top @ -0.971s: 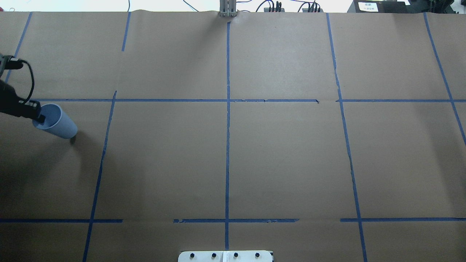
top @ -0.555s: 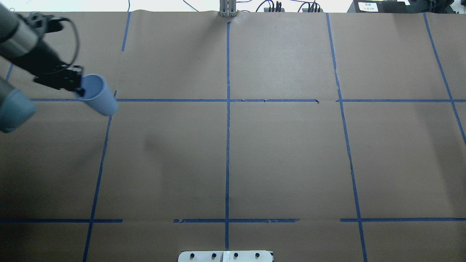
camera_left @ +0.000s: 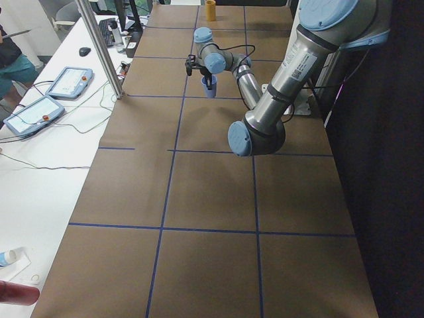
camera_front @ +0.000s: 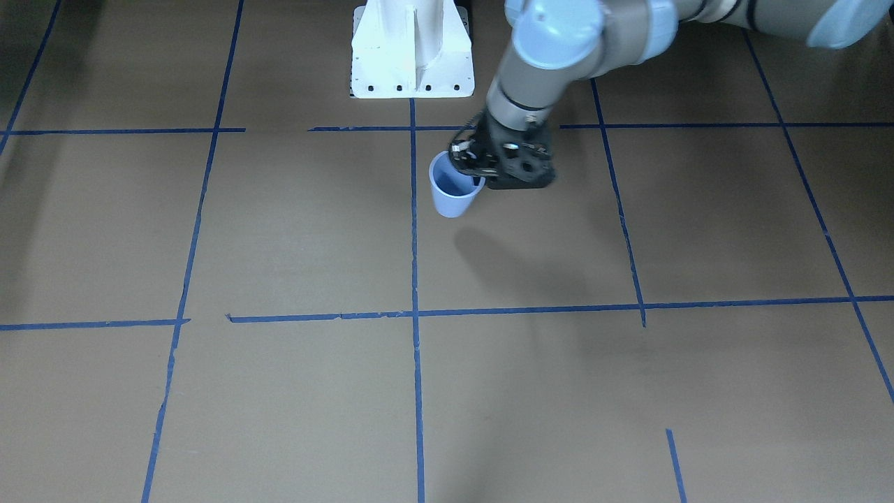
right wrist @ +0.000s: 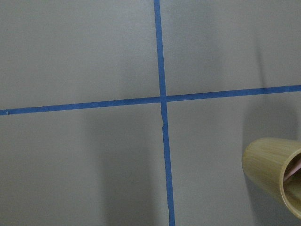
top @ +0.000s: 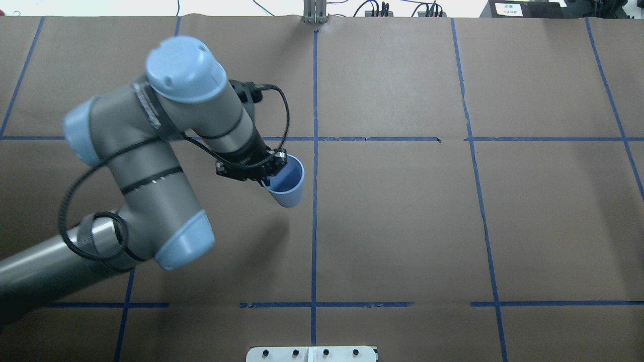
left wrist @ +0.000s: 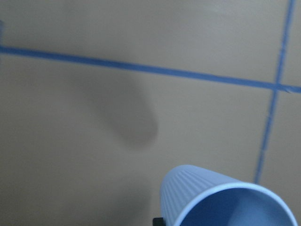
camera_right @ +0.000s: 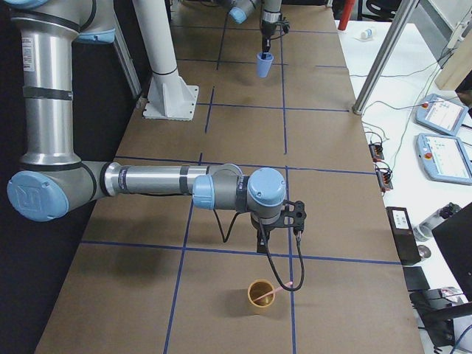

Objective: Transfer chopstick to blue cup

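Note:
My left gripper [top: 269, 170] is shut on the rim of the blue cup [top: 287, 184], one finger inside and one outside. It holds the cup upright above the table, just left of the centre tape line. The cup also shows in the front view [camera_front: 452, 190], with the gripper [camera_front: 480, 175] beside it, and in the left wrist view [left wrist: 221, 200]. A pale pink chopstick [camera_right: 270, 295] stands in a bamboo cup [camera_right: 259, 296] at the table's right end; it also shows in the right wrist view [right wrist: 295, 168]. My right gripper [camera_right: 262, 243] hangs near that cup; I cannot tell whether it is open or shut.
Blue tape lines [top: 314, 221] grid the brown paper table. The white robot base [camera_front: 412, 52] stands at the robot's edge. A metal post [camera_left: 99, 50] and control pendants [camera_left: 66, 83] stand on the operators' side table.
My left arm has swung from the far left edge toward the table's centre, carrying the blue cup in its gripper.

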`<state>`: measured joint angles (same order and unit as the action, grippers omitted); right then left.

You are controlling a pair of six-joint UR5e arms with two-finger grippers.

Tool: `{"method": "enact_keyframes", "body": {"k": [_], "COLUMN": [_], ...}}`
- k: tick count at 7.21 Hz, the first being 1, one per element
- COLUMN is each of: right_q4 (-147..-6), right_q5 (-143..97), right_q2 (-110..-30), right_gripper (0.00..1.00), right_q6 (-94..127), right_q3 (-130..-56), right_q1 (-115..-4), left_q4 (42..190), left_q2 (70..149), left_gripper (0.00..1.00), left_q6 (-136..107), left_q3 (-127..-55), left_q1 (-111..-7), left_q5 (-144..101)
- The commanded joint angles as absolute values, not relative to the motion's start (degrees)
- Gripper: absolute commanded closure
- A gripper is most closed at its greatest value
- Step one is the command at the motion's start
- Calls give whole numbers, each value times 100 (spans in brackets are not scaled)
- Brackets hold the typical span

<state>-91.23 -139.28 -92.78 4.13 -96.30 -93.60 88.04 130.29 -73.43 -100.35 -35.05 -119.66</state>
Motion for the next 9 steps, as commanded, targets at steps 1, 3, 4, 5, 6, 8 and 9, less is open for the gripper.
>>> {"method": "enact_keyframes", "body": {"k": [1, 3, 4, 5, 6, 8, 9], "right_q4": [-9123, -9123, -9132, -9123, -9123, -9123, -9132], "right_q5": [-13931, -13931, -13939, -13931, -13931, -13939, -13939], "right_q2": [-9272, -9272, -9272, -9272, -9272, -9272, -9272], "right_gripper": [0, 0, 0, 0, 0, 0, 0], "right_q6": [413, 413, 413, 413, 413, 413, 413], "right_q3": [-9624, -9633, -9633, -9624, -9624, -9624, -9598], "right_q1": [-9360, -9360, -9360, -9360, -9360, -9360, -9360], "left_q4": [9577, 9642, 9659, 9772, 9834, 9835, 9826], "left_q2": [13131, 13157, 13209, 13236, 13236, 13228, 13228], "left_gripper": [100, 98, 95, 91, 58, 0, 0], "left_q6": [-7602, -7611, -7620, -7620, -7620, -7620, -7620], "left_q3": [-9416, -9378, -9308, -9229, -9194, -9193, -9193], "left_q1": [-3173, -3138, -3138, -3138, -3138, -3129, -3129], "left_q5": [-11628, -11628, -11628, -11628, -11628, -11628, -11628]}}
